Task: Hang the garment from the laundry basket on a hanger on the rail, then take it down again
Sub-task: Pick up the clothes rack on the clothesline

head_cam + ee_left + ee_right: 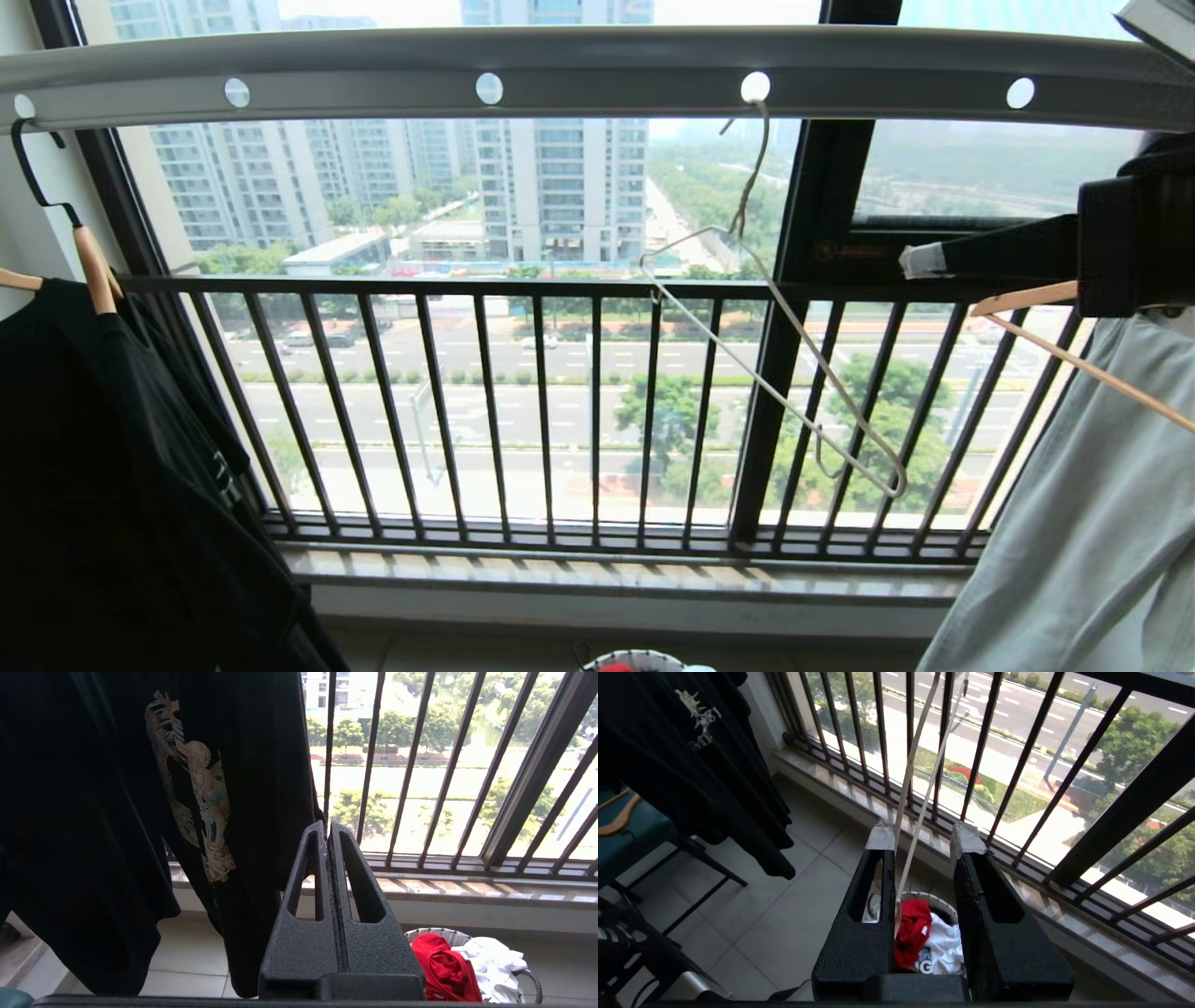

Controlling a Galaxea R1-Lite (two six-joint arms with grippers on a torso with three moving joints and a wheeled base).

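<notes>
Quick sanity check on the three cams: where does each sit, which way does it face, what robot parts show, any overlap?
Head: high, faces the window; rail, wire hanger, right gripper entering at right.
Left wrist: behind the shut left gripper, low, faces the black shirt and window bars.
Right wrist: behind the open right gripper, tilted down; the hanger's wires run between its fingers, laundry basket below.
Shared: both wrists see the red garment in the basket; all see the bars.

Strong daylight comes in through the window (560, 233) and makes everything outside pale and a little hazy. The black shirt (112, 485) is almost without detail against it. The rail (597, 70) looks curved near the edges.
</notes>
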